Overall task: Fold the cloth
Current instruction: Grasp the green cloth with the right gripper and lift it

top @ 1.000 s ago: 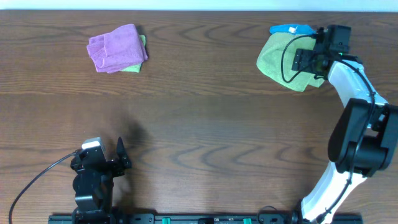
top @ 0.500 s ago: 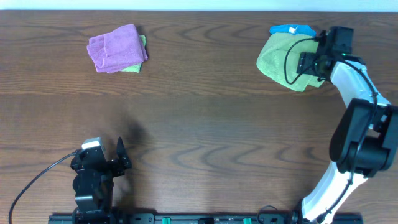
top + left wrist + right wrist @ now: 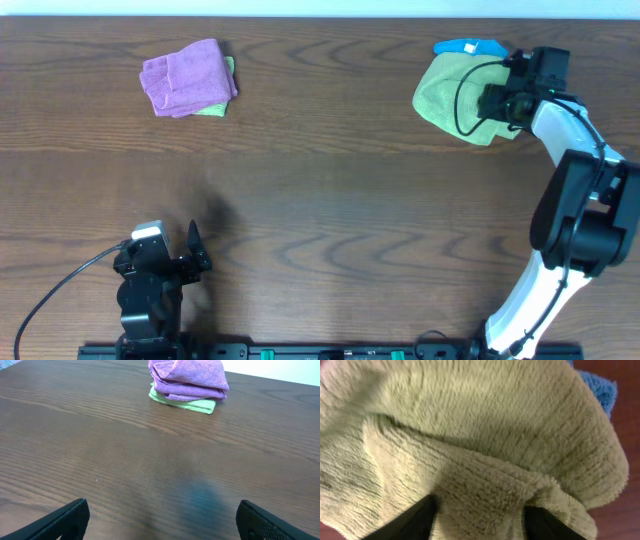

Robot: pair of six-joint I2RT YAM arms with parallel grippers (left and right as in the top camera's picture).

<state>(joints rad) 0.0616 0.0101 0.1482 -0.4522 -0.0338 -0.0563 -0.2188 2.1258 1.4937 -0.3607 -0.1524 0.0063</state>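
Observation:
The cloth [image 3: 445,95], a light lime-green terry towel, lies crumpled at the far right of the wooden table [image 3: 330,190]. My right gripper [image 3: 492,102] is down on the cloth's right part. In the right wrist view the cloth [image 3: 485,435] fills the frame, and a raised fold of it is not yet pinched between the two parted fingers of the right gripper [image 3: 480,515]. My left gripper [image 3: 192,262] rests near the table's front left, well away from the cloth. In its wrist view the left gripper [image 3: 162,520] stands wide open over bare wood.
A bright blue cloth [image 3: 468,46] pokes out from behind the towel at the far edge and shows as the blue cloth [image 3: 600,387] in the right wrist view. At the back left a folded purple-pink cloth [image 3: 185,75] lies on a folded green one [image 3: 185,404].
The right gripper's fingers have come partway together over a fold of the cloth, and the wrist has shifted slightly right. The left arm has not moved.

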